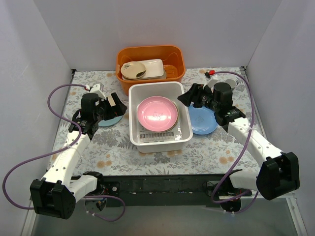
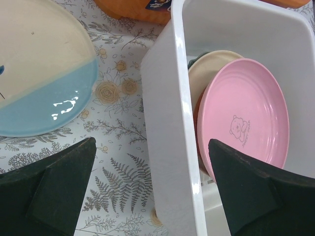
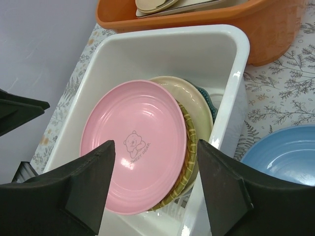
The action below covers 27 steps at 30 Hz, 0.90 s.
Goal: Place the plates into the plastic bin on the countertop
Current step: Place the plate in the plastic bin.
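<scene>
The white plastic bin (image 1: 183,129) stands mid-countertop with several stacked plates leaning in it. The pink plate (image 1: 157,114) is on top; the right wrist view shows it (image 3: 133,142) over a yellow woven-look plate (image 3: 189,147), a cream plate (image 3: 199,105) and a teal edge (image 3: 210,102). A light blue plate (image 1: 202,121) lies right of the bin. A cream and pale blue plate (image 2: 39,73) lies left of it. My left gripper (image 1: 118,104) is open, and its jaws are in the air left of the bin. My right gripper (image 1: 188,97) is open and empty above the bin's right side.
An orange plastic tub (image 1: 150,61) stands behind the bin, close to its far wall, and holds a beige oval dish (image 1: 134,70) and a cream tray. White walls enclose the countertop (image 1: 113,147) on three sides. A cable and a red-tipped piece lie at the back right.
</scene>
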Each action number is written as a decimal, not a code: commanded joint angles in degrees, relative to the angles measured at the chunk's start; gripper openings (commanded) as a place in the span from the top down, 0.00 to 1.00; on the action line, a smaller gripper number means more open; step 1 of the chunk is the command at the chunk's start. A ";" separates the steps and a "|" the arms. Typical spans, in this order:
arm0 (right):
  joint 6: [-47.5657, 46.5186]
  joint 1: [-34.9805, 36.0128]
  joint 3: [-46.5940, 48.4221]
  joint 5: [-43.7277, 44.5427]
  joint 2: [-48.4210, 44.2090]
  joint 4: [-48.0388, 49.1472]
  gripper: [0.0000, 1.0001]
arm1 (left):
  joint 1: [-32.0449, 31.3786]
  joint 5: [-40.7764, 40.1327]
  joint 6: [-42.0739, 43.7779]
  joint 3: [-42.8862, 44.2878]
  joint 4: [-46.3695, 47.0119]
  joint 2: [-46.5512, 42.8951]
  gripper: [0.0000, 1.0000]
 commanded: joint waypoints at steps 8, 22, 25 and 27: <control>-2.82 -2.26 0.45 2.69 0.56 -1.43 0.23 | 0.29 0.69 0.78 -0.18 0.18 -0.68 0.02; -2.82 -11.40 -6.23 -1.88 0.30 -0.81 0.23 | 0.29 0.78 0.86 -0.01 -0.08 0.02 0.02; -2.82 -12.81 -7.63 -2.58 0.47 -0.73 0.23 | 0.20 0.87 0.78 0.08 0.00 0.28 0.02; -2.82 -13.96 -8.78 -3.11 0.56 -0.55 0.23 | 0.20 0.87 0.78 0.08 -0.08 0.37 0.02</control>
